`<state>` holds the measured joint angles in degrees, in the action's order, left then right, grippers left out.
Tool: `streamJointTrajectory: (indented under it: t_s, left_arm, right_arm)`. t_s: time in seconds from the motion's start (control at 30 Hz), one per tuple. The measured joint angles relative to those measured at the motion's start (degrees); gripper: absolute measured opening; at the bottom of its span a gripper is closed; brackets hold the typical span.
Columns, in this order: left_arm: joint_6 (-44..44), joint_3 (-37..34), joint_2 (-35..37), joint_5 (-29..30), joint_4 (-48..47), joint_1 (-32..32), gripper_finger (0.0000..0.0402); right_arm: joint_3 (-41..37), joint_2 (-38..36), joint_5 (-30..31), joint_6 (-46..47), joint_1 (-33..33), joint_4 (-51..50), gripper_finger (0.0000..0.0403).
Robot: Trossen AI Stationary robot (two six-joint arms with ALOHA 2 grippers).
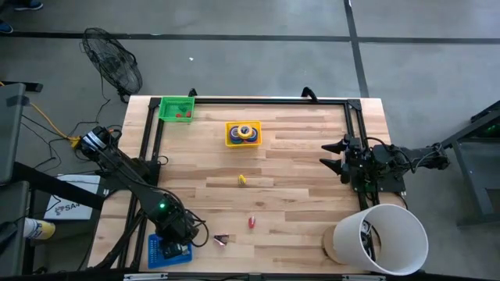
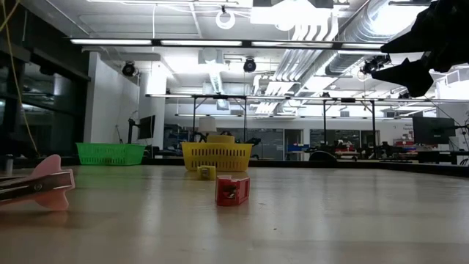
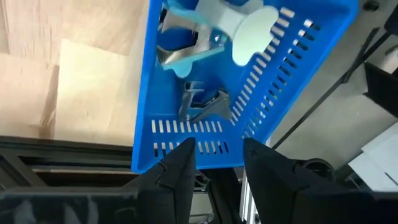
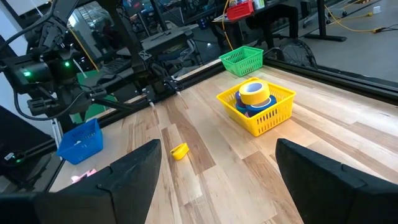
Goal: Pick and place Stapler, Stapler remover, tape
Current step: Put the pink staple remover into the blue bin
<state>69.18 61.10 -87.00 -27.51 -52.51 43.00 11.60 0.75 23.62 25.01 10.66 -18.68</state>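
The left jaws (image 3: 214,163) stand apart, gripping nothing, directly over the blue basket (image 3: 298,68) at the worktop's (image 1: 297,195) near-left corner. Only the left wrist view looks inside: two staple removers (image 3: 202,104) lie there, one pale blue, one metal. The high view shows the pink staple remover (image 1: 222,240) just beside that basket. The right jaws (image 4: 214,180) gape wide and empty at the right edge, well apart from the tape rolls (image 4: 255,96) stacked in the yellow basket (image 4: 264,115).
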Motion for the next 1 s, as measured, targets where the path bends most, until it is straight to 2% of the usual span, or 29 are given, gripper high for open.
streamJointTrajectory:
  t_s: [0.3,0.63,0.77,0.9,1.0]
  left_arm:
    - [-5.2,0.0,0.3,0.0,0.1,-7.5,0.0131]
    - [-18.4,0.0,0.3,0.4,3.3,-16.6,0.0131]
    - [-26.4,0.0,0.3,3.8,8.1,-19.0,0.0131]
    - [-34.4,0.0,0.3,11.3,10.3,-19.6,0.0132]
    - [-39.2,0.0,-0.3,14.2,11.1,-19.3,0.0135]
  right_arm:
    - [0.0,0.0,0.0,0.0,0.0,0.0,0.0307]
    - [0.0,0.0,0.0,0.0,0.0,0.0,0.0307]
    - [0.0,0.0,0.0,0.0,0.0,0.0,0.0307]
    - [0.0,0.0,0.0,0.0,0.0,0.0,0.0307]
    - [0.0,0.0,0.0,0.0,0.0,0.0,0.0307]
